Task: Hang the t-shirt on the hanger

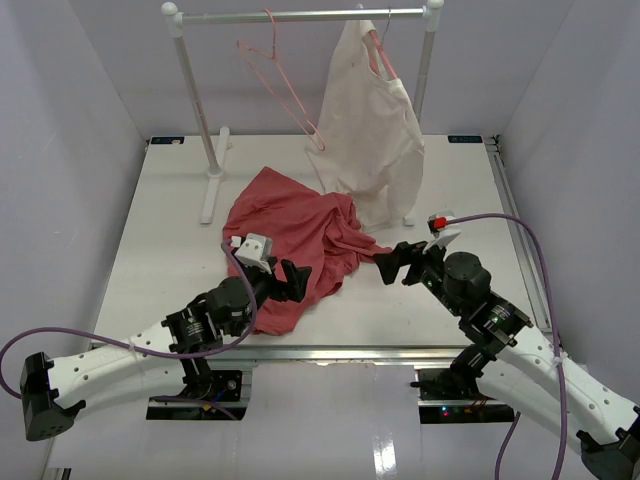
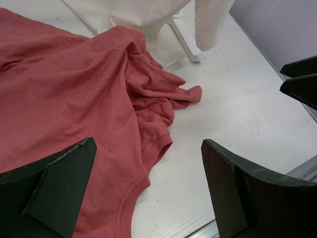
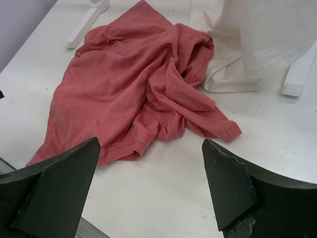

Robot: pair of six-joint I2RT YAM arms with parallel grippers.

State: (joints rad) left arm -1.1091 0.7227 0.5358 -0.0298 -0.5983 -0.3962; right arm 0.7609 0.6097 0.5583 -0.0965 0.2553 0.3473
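A: Where did the t-shirt lie?
B: Crumpled on the table, centre frame. The pink wire hanger hung bare on the rail, upper centre, beside the cream garment.
A: Grippers?
B: Left gripper was spread well above the shirt, not touching cloth. Right gripper was spread and empty, by a trailing fold.
A: Step?
B: Pre-grasp, I judged. The next move called for pinching an edge and lifting.

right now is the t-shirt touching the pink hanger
Apart. The top view shows the hanger hanging from the rail, the t-shirt crumpled on the table, gap between them.
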